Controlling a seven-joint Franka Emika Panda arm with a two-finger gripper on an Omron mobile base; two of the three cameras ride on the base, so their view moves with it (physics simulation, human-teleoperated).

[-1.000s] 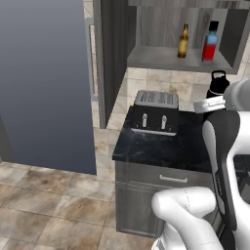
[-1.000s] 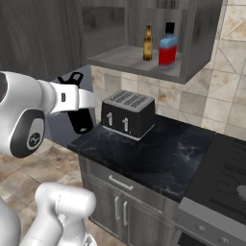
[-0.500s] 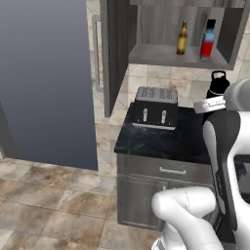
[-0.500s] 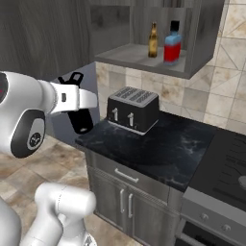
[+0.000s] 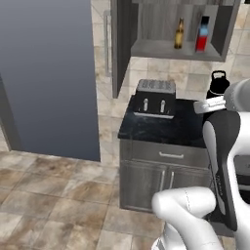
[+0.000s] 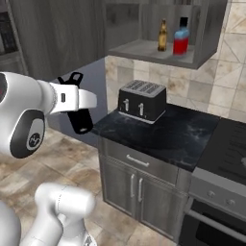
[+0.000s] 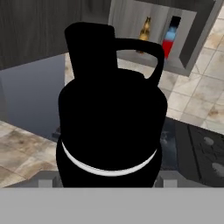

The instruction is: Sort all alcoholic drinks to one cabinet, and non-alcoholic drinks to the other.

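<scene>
My gripper (image 7: 109, 177) is shut on the small black bottle (image 7: 111, 122) with a white band, a non-alcoholic drink, and holds it in the air left of the counter. The same black bottle (image 6: 79, 115) hangs from the hand in the right base view, and its cap and loop (image 5: 217, 82) rise by the arm in the left base view. The wall cabinet (image 5: 171, 50) stands open, with its door (image 5: 122, 44) swung out. On its shelf stand the alcoholic drinks, the amber beer bottle (image 6: 163, 35) and the red bottle (image 6: 181, 38) beside it.
A black toaster with a silver top (image 6: 141, 100) sits on the black stone counter (image 6: 180, 132) below the cabinet. A stove (image 6: 230, 144) adjoins the counter on the right. A tall grey fridge front (image 5: 49, 73) stands to the left. Drawers and cupboard doors (image 5: 161, 178) are under the counter.
The whole scene has shifted slightly in both base views, so the camera has moved with the base. The black bottle stays in the gripper in the same pose.
</scene>
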